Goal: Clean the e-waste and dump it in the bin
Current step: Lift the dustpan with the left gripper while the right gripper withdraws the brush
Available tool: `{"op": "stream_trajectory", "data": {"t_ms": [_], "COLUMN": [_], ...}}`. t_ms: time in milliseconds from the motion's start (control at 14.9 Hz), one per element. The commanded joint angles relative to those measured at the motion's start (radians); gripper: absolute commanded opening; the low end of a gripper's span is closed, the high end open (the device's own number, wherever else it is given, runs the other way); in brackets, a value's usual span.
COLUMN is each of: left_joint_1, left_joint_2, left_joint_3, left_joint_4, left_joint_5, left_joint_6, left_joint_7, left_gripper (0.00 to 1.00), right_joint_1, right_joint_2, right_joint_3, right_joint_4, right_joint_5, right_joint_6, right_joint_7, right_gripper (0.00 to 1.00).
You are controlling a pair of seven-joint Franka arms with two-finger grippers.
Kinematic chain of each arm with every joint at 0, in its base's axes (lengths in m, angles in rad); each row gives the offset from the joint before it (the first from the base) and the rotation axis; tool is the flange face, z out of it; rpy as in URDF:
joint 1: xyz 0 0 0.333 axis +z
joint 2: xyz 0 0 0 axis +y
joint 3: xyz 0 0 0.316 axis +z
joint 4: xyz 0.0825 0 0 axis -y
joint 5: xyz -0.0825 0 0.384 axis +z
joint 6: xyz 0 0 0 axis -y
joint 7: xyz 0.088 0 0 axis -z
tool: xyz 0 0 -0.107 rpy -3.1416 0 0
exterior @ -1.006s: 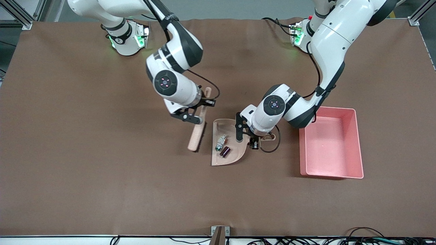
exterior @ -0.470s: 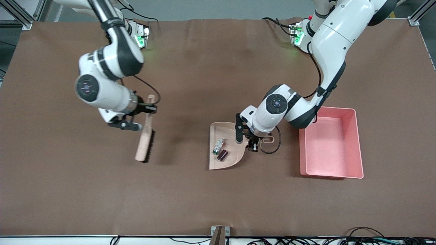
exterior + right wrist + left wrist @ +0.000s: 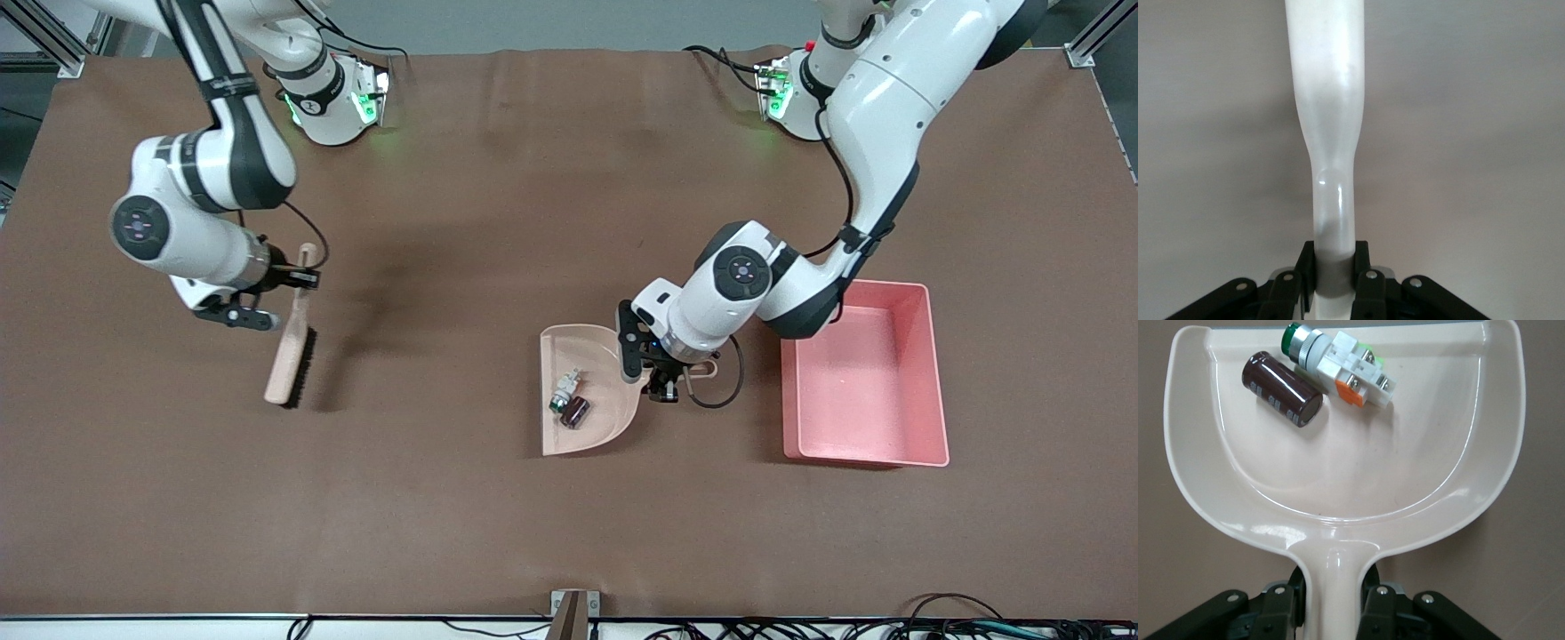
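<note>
Over the last second the right gripper (image 3: 286, 286) swung the brush (image 3: 290, 354) away from the dustpan (image 3: 582, 411) toward the right arm's end of the table, jaws clamped on the brush handle and bristles well off the cloth — sweeping looked finished. Left gripper (image 3: 669, 378) had its jaws closed on the dustpan handle; the pan had shifted slightly away from the bin (image 3: 930, 320) and turned a little, so I'd judge the lift was starting. Both e-waste parts sat inside the pan near its open lip: white block (image 3: 1355, 373) with orange label and green tip, touching the dark cylinder (image 3: 1281, 389). The bin sat beside the pan toward the left arm's end, well clear of the table's front edge, nothing in it that I could see. Path pan-to-bin was bare cloth, only the near bin wall to clear. Risk — parts lay close to the lip, so any forward tilt before the wall could roll the cylinder out. Plenty of open table around the brush.
</note>
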Motion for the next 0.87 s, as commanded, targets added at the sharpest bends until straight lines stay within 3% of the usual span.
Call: {"op": "stream_trajectory", "data": {"t_ms": [0, 335, 537, 805], "left_joint_1": [0.097, 0.306, 0.412, 0.511], "left_joint_2": [-0.022, -0.024, -0.042, -0.108], "left_joint_3": [-0.085, -0.225, -0.295, -0.311], "left_joint_4": [0.000, -0.014, -0.011, -0.012], "left_joint_5": [-0.016, -0.012, -0.004, -0.002], "left_joint_6": [-0.004, -0.014, -0.103, -0.201], "left_joint_7": [0.033, 0.099, 0.126, 0.238], "left_gripper": [0.02, 0.03, 0.03, 0.03], "right_joint_1": [-0.112, -0.182, -0.205, -0.203], "right_joint_2": [-0.060, -0.057, -0.057, -0.055], "right_joint_3": [0.022, 0.023, 0.023, 0.023], "right_joint_4": [-0.121, -0.188, -0.211, -0.225], "right_joint_5": [-0.038, -0.057, -0.066, -0.066], "right_joint_6": [0.081, 0.161, 0.163, 0.161], "right_joint_7": [-0.068, -0.156, -0.249, -0.246], "right_gripper": [0.00, 0.00, 0.00, 0.00]}}
